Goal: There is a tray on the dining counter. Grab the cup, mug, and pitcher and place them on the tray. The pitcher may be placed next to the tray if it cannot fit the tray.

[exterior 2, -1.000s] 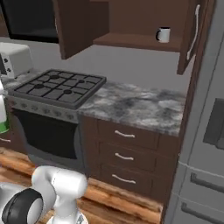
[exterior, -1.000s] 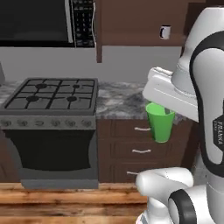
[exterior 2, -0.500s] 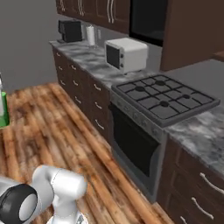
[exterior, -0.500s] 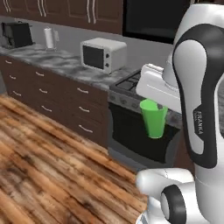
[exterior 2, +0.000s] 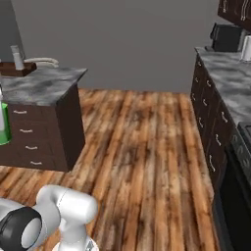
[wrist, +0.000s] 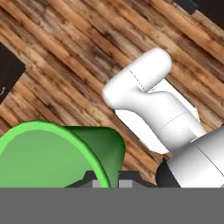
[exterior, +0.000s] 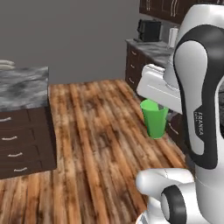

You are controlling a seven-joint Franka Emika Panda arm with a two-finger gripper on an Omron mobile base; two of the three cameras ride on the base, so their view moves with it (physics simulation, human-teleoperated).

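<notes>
The bright green cup (exterior: 155, 119) hangs upright over the wooden floor, with my gripper (exterior: 154, 104) shut on its rim from above. In the hand view the gripper (wrist: 107, 181) pinches the cup (wrist: 57, 157) by its wall, one fingertip inside the rim and one outside. At the left edge of the right base view a sliver of the cup (exterior 2: 4, 126) shows. Far off at the upper left lies a dark brown tray-like thing (exterior 2: 18, 69) with a pale bottle-like shape (exterior 2: 17, 57) standing at it; I cannot tell whether these are the tray and the pitcher. The mug is out of view.
A marbled worktop with drawers (exterior: 24, 85) stands at the left, seen also as the worktop (exterior 2: 46, 83). A counter with dark cabinets (exterior 2: 225, 73) runs along the right, carrying a black appliance (exterior 2: 225, 37). Wooden floor (exterior 2: 147, 147) lies between them.
The whole picture has swung as the base turned: the microwave is gone, the stove shows only at the right edge of the right base view, floor and the drawer worktop have come in. The cup stays in my shut gripper.
</notes>
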